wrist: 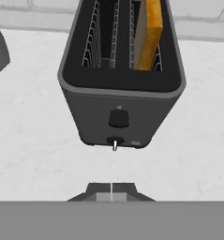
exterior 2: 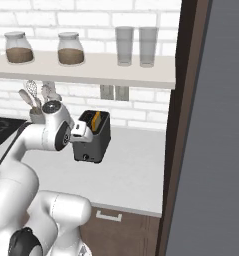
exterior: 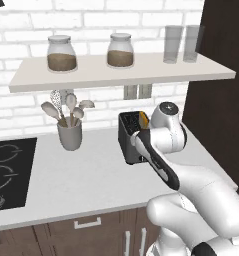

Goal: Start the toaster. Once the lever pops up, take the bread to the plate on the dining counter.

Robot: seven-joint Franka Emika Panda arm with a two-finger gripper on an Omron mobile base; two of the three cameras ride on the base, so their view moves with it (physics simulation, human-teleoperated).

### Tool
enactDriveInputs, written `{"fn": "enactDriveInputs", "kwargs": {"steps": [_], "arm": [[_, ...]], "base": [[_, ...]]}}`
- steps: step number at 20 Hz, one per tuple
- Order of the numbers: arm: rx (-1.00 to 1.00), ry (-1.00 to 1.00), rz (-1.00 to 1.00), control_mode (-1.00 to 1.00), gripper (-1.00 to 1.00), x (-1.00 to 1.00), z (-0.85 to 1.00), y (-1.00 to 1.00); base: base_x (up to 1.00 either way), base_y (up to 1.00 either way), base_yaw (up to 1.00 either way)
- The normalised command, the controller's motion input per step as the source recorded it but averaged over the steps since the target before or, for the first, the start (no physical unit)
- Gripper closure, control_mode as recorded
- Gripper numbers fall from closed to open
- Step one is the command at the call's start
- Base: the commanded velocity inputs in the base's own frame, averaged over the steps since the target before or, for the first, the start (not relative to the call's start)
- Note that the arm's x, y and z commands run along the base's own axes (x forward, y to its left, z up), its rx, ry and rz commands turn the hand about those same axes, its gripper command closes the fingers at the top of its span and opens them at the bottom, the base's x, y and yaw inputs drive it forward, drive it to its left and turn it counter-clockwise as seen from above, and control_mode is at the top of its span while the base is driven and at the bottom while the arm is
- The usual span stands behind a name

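My arm [exterior: 191,195] is glossy white, built of rounded, bulbous links with dark grey bands at the joints. A round grey cap with a small pale mark, perhaps a screw, tops one joint. My gripper [wrist: 111,193] ends in two small dark fingertips pressed together, a thin pale seam between them

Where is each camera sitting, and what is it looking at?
Left base view: behind the arm on its left, facing the counter; arm rises at lower right.
Right base view: behind on its right, same counter; arm at lower left.
Hand view: on the hand, looking down at the toaster; shut pincer at the bottom.
All views share the toaster and the bread.
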Motion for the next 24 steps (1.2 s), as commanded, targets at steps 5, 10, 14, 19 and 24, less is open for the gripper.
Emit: {"fn": "enactDriveInputs", "kwargs": {"steps": [5, 10, 14, 19, 24], "arm": [[0.00, 0.00, 0.00, -1.00, 1.00, 0.30, 0.00, 0.00], [0.00, 0.02, 0.00, -1.00, 1.00, 0.18, -0.09, 0.00], [0.00, 0.03, 0.00, -1.00, 1.00, 0.18, -0.26, 0.00], [0.00, 0.02, 0.00, -1.00, 1.00, 0.19, -0.24, 0.00], [0.00, 0.00, 0.00, -1.00, 1.00, 0.27, -0.05, 0.00]], "base": [[0.00, 0.00, 0.00], [0.00, 0.00, 0.00], [0.00, 0.00, 0.00], [0.00, 0.00, 0.00], [0.00, 0.00, 0.00]]}}
